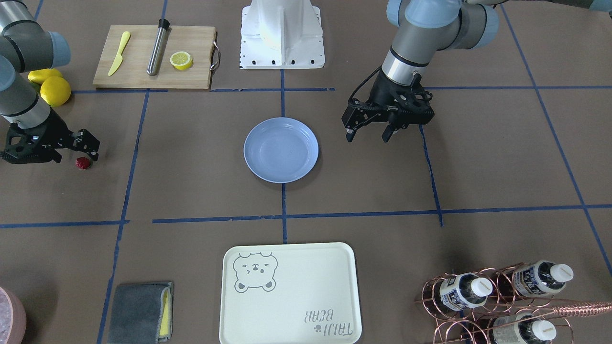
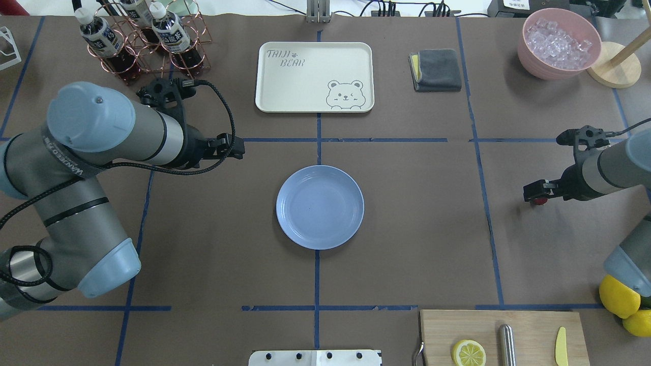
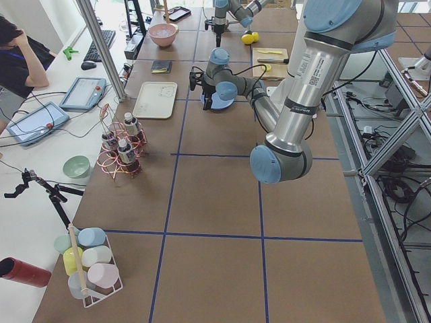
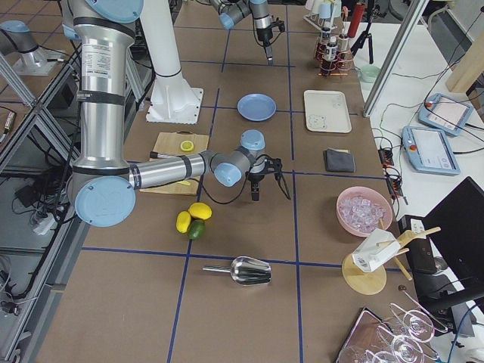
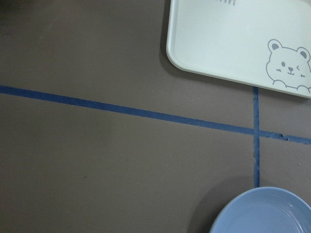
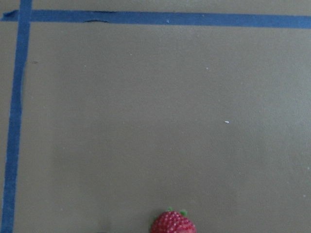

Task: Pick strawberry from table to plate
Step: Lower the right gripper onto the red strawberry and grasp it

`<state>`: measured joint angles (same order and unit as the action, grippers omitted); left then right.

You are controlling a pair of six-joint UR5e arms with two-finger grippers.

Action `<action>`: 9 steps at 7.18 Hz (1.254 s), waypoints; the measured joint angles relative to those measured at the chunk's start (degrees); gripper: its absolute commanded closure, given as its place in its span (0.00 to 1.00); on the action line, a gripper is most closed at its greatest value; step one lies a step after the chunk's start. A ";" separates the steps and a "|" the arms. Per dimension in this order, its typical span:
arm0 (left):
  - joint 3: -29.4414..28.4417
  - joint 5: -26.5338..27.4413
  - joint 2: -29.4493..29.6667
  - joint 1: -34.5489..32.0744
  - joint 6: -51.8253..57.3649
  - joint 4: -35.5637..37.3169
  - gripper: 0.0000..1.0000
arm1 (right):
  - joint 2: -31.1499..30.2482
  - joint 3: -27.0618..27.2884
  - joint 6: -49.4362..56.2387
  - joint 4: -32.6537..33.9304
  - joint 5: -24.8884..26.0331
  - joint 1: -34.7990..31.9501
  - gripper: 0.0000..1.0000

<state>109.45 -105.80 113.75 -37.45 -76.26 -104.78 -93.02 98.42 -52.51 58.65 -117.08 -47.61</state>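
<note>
The strawberry [image 1: 82, 163], small and dark red, lies on the brown paper table [image 1: 191, 181] far to the robot's right; it also shows at the bottom edge of the right wrist view [image 6: 172, 224]. My right gripper [image 1: 74, 155] hangs just over it, fingers open and straddling the berry without holding it; from overhead the strawberry [image 2: 539, 202] peeks out under the right gripper [image 2: 535, 194]. The light blue plate [image 1: 281, 149] sits bare at the table's centre. My left gripper [image 1: 368, 135] hovers open and holds nothing, beside the plate [image 2: 320, 207] on the robot's left.
Behind the right arm lie lemons [image 1: 53, 88] and a cutting board [image 1: 153, 57] with a lemon slice, metal rod and yellow knife. A cream bear tray [image 1: 288, 294], a grey cloth [image 1: 138, 311] and a copper bottle rack [image 1: 497, 301] line the far side. A pink ice bowl [image 2: 558, 43] stands far right.
</note>
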 measured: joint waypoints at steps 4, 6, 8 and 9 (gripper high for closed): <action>0.13 -0.02 -0.37 -0.41 0.23 0.02 0.00 | 1.10 -1.39 0.17 -0.03 -0.41 0.10 0.51; 0.12 -0.02 -0.36 -0.42 0.24 0.02 0.00 | 0.44 -1.12 0.42 -0.03 -0.72 -0.02 0.85; 0.37 -0.02 -0.30 -0.46 0.20 0.04 0.00 | -0.33 -0.18 0.54 -0.01 -0.97 -0.14 1.00; 0.58 -0.04 -0.31 -0.67 0.21 0.07 0.00 | -0.66 1.25 0.52 0.05 -1.12 -0.22 1.00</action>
<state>110.03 -105.84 113.45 -38.13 -76.05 -104.71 -93.68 99.68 -51.99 58.70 -118.20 -47.83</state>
